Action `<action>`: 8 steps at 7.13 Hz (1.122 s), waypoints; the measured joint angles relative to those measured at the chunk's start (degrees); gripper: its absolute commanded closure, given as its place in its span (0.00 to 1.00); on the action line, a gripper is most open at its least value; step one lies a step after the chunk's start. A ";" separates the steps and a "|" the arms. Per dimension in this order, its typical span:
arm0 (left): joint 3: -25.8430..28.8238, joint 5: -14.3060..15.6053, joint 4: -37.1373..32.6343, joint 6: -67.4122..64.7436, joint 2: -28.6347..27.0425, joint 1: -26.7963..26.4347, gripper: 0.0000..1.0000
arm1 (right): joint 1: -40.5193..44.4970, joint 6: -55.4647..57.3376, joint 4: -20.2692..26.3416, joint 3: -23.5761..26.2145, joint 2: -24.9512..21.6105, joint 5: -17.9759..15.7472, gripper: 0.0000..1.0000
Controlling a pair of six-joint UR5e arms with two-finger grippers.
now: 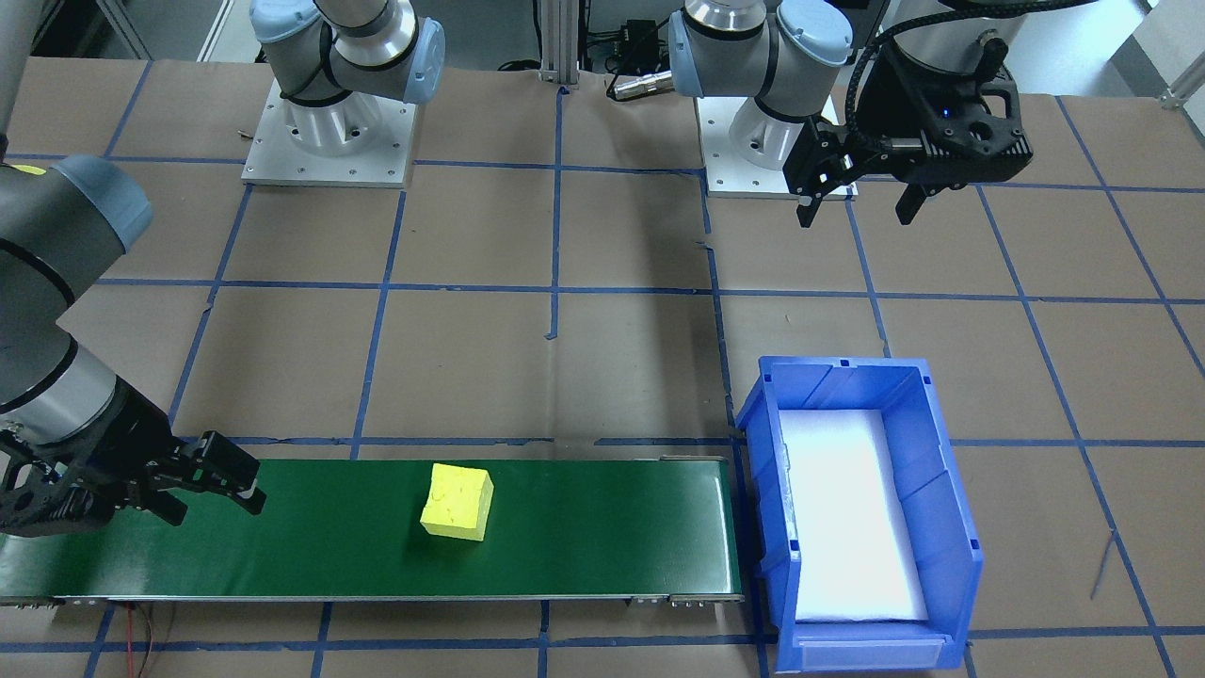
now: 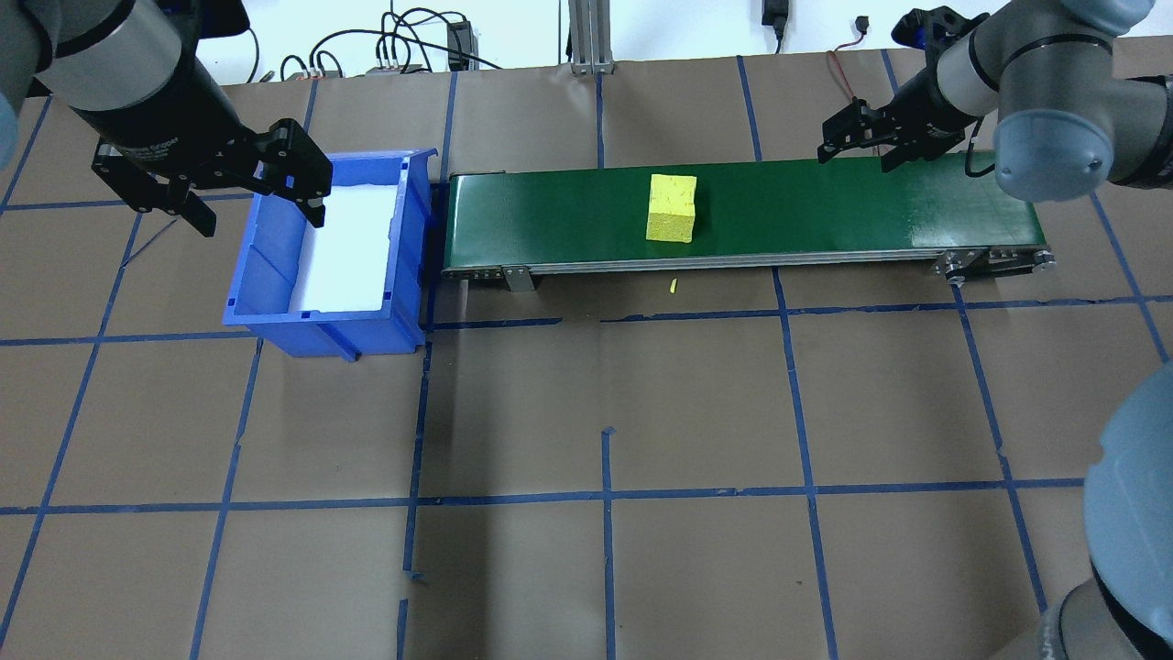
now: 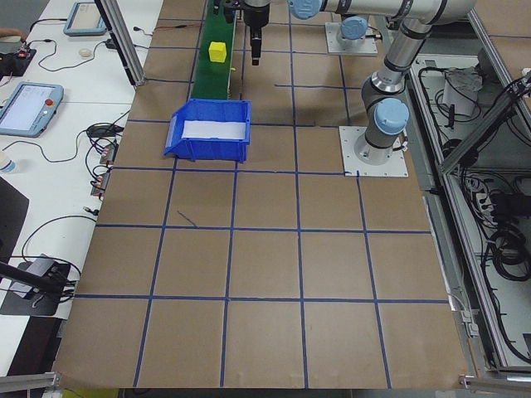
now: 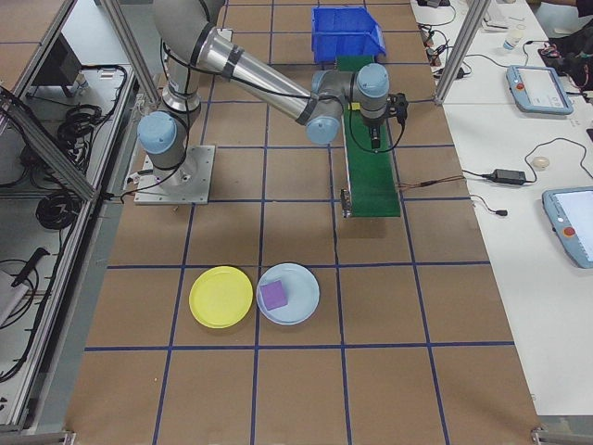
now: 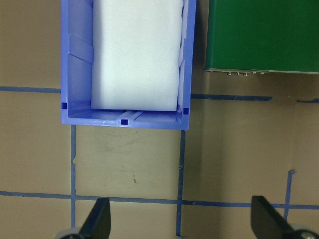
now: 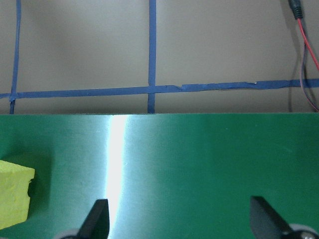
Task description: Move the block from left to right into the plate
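Yellow block (image 2: 671, 208) mid-belt (image 2: 825, 211), both pincers apart.

Porous, spongy yellow block (image 1: 457, 501) on glossy green belt (image 1: 584, 527); smooth blue plastic bin (image 1: 951, 565); matt brown paper tabletop (image 1: 471, 358).

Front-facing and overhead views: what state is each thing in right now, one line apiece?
Yellow block: lying on the belt, held by nothing.
Green belt: carries only the block.
Blue bin: upright, white pad inside, no block.
Left gripper: open, empty, high above the table.
Right gripper: open, empty, above the belt's other end.
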 measured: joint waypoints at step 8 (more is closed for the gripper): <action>0.00 -0.24 -0.01 0.00 0.01 -0.11 0.00 | 1.84 2.85 0.49 1.96 0.60 2.33 0.00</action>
